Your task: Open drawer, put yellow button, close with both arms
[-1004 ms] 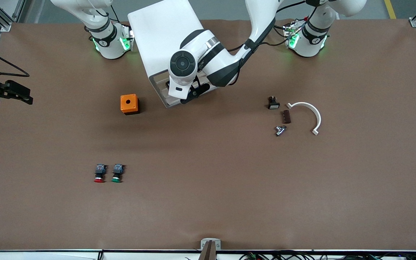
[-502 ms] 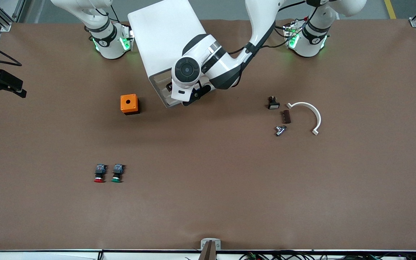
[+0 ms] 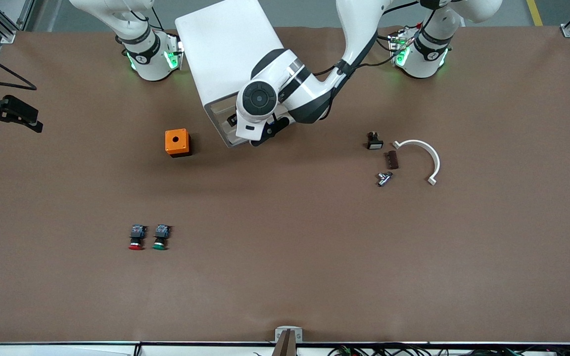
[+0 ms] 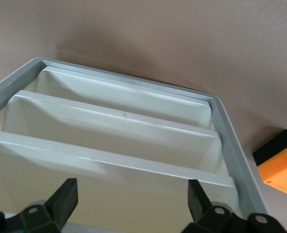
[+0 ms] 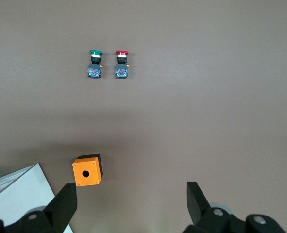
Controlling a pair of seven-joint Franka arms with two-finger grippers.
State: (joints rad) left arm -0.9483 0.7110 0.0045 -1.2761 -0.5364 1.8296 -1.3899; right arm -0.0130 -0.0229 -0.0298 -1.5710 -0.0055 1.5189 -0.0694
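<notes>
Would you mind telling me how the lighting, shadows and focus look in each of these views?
Front view: even light, a soft shadow beside the orange box, green LEDs glowing at both arm bases. Left wrist view: the cabinet is softly lit and sharp, the left gripper slightly blurred. Right wrist view: dim and even; the red-capped button is sharp.

The front view looks down from high across the desk, facing the two arm bases along its top edge and taking in the whole surface. The left wrist view sits close over the cabinet front, looking into its drawer slots. The right wrist view hangs high, looking down on the two buttons, the orange box and a corner of the cabinet. All three views share the orange box.
</notes>
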